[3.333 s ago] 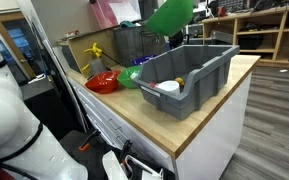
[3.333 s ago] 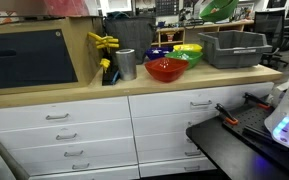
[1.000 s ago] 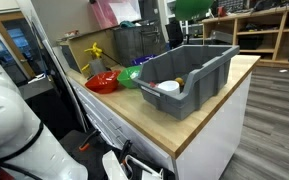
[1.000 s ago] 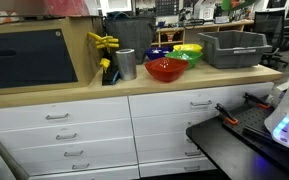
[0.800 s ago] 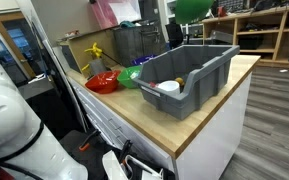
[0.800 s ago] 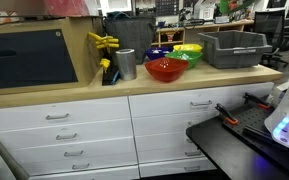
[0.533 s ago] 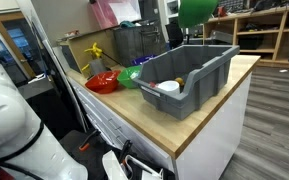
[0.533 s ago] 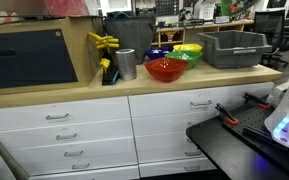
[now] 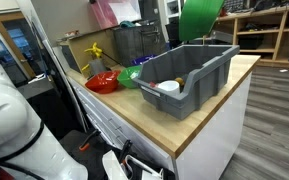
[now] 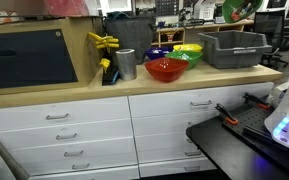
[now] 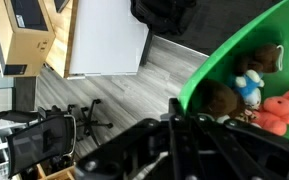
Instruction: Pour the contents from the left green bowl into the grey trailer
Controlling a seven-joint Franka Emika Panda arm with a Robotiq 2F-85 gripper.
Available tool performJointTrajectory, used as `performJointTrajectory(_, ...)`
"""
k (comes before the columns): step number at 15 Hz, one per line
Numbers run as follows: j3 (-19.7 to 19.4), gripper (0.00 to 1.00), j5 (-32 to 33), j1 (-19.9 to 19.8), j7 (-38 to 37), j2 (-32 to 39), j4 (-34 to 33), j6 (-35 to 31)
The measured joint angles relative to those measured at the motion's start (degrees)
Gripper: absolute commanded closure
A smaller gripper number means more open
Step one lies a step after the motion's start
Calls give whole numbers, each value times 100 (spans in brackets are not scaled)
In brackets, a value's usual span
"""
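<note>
A green bowl (image 9: 199,20) hangs tipped steeply on its side above the far end of the grey bin (image 9: 189,72) on the wooden counter. It also shows at the top edge of an exterior view (image 10: 236,8), above the bin (image 10: 234,48). In the wrist view my gripper (image 11: 184,118) is shut on the rim of the green bowl (image 11: 246,62). Small toys lie inside the bowl: a brown one (image 11: 222,100), a blue and white one (image 11: 250,87) and a red one (image 11: 279,110). In the exterior views the gripper is out of sight above the top edge.
A red bowl (image 10: 166,69), a blue bowl (image 10: 158,55), a yellow bowl and another green bowl stand left of the bin. A metal cup (image 10: 126,64) and a yellow object (image 10: 104,42) stand further left. A white item (image 9: 167,88) lies in the bin. A wire basket (image 9: 134,42) stands behind.
The green bowl has moved further over the bin and tipped from a slant to steeply on its side. Nothing on the counter has moved.
</note>
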State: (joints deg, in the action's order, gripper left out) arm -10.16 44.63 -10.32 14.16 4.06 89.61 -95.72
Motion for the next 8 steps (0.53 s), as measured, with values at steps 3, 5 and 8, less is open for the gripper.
performJointTrajectory(3,128,99,245,120,-8,1,230,35)
performJointTrajectory(5,195,99,397,188,-9,2,339,61)
performJointTrajectory(8,240,99,608,262,-9,3,451,96)
